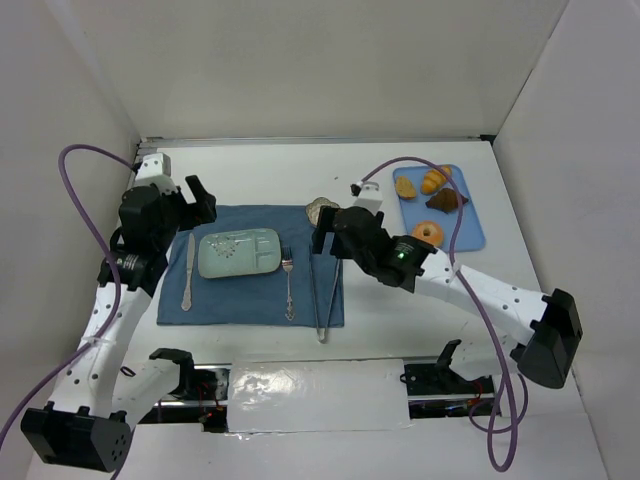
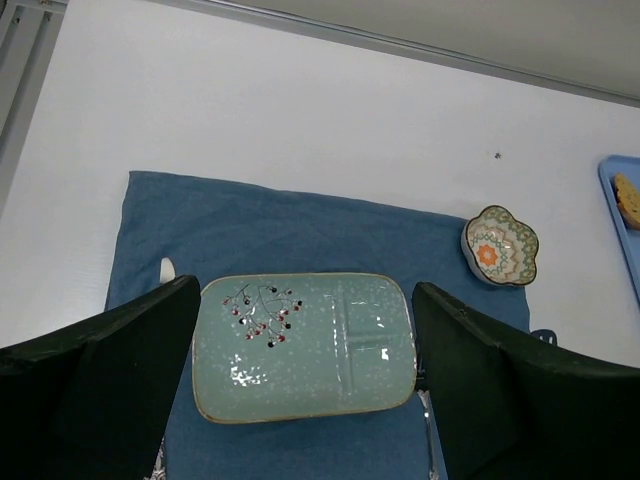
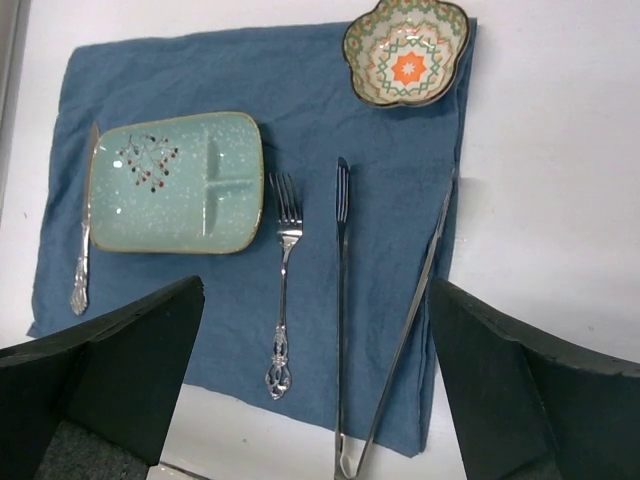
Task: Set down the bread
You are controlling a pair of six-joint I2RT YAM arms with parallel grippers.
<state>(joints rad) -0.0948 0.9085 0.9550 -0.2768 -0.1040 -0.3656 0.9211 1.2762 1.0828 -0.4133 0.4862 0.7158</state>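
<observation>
The bread (image 1: 405, 186), a small golden-orange bun, lies at the back left of the blue tray (image 1: 470, 232) on the table's right side. Neither gripper touches it. My right gripper (image 1: 322, 235) (image 3: 315, 390) hovers open and empty left of the tray, above the steel tongs (image 1: 325, 290) (image 3: 400, 330) on the blue cloth (image 1: 250, 300). My left gripper (image 1: 200, 200) (image 2: 305, 400) hangs open and empty over the pale green divided plate (image 1: 238, 252) (image 2: 300, 380) (image 3: 150, 210). A corner of the tray (image 2: 612, 190) shows at the right edge of the left wrist view.
On the tray are also a croissant (image 1: 436, 178), a dark brown pastry (image 1: 447, 201) and a ring donut (image 1: 428, 232). A fork (image 1: 288, 285) (image 3: 283, 290) and a knife (image 1: 189, 270) (image 3: 82, 250) flank the plate. A small patterned bowl (image 1: 320, 210) (image 2: 500, 245) (image 3: 405, 50) sits at the cloth's back right corner.
</observation>
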